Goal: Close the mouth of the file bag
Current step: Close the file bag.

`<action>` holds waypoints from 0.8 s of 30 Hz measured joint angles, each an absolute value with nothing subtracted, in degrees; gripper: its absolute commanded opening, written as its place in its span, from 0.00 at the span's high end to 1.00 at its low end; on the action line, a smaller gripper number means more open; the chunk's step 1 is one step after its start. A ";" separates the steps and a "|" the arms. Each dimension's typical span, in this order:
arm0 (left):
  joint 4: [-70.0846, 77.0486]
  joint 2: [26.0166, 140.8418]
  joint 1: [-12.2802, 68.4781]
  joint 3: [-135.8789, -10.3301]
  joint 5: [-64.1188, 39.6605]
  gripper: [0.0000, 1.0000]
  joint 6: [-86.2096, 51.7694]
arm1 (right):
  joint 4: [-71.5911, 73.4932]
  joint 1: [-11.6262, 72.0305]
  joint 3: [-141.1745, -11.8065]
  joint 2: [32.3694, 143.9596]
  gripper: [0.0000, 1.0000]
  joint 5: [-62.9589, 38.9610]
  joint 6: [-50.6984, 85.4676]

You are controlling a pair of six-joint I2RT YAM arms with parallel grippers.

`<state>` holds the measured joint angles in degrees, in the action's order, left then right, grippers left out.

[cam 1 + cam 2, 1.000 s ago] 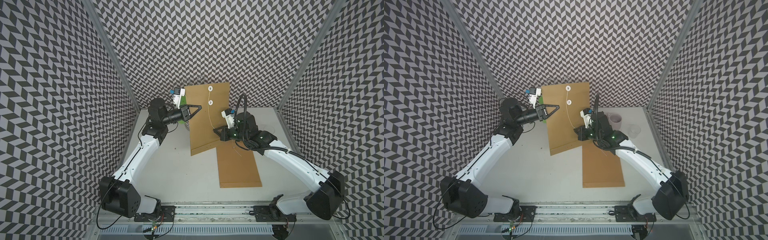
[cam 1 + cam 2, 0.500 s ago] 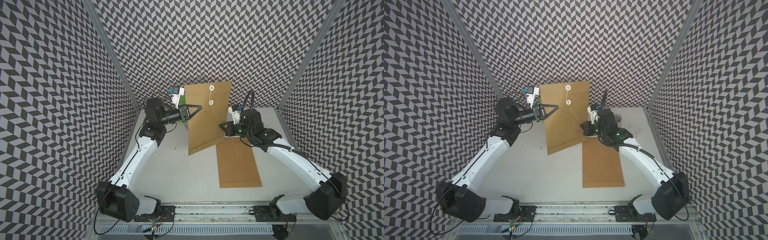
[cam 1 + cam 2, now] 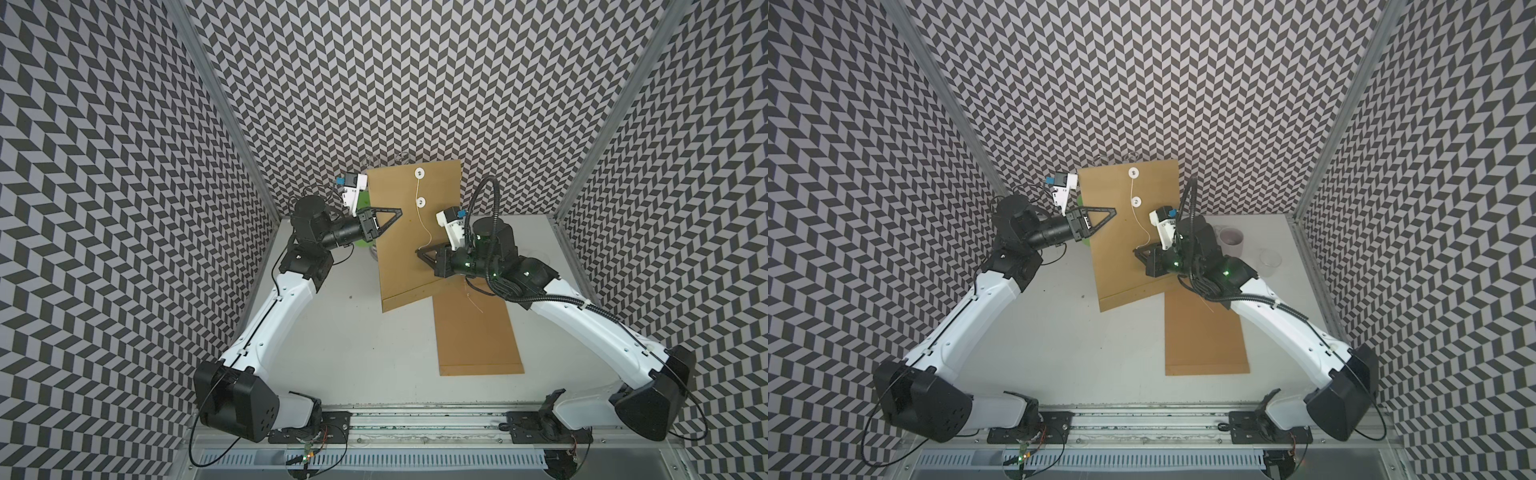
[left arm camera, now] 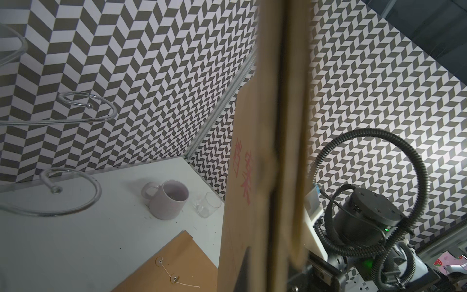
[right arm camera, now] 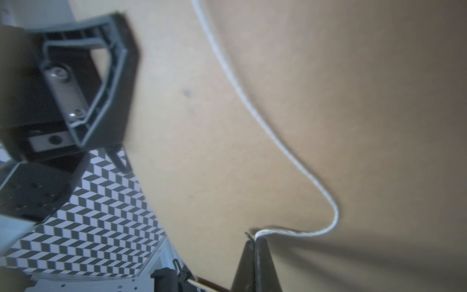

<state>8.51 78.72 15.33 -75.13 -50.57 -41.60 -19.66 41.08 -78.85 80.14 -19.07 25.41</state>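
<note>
L gripper [image 3: 397, 212] clamps raised file bag [image 3: 401, 266] at its 10 o'clock edge; R gripper [image 3: 419, 251], reaching from 3 o'clock, pinches the string [image 3: 422, 220].

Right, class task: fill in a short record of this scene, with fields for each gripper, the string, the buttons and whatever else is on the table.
left gripper: shut on the side edge of the upright file bag
right gripper: shut on the string
string: slack, runs from the upper button past the lower button to the right gripper
second bag: flat on the table
also on table: mug, glass
</note>
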 measured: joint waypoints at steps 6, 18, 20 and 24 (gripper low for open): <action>9.02 79.70 15.33 -75.11 -49.69 1.00 -42.19 | -17.15 46.24 -78.89 80.64 1.00 -20.64 27.53; 9.37 79.70 14.94 -75.13 -50.35 1.00 -42.98 | -14.94 45.32 -74.04 81.82 1.00 -21.71 28.77; 9.34 79.68 14.94 -75.18 -50.70 1.00 -43.09 | -14.92 44.10 -73.43 81.82 1.00 -21.76 28.75; 8.93 79.57 14.94 -76.16 -51.33 1.00 -43.05 | -15.20 40.60 -72.84 81.82 1.00 -21.71 28.45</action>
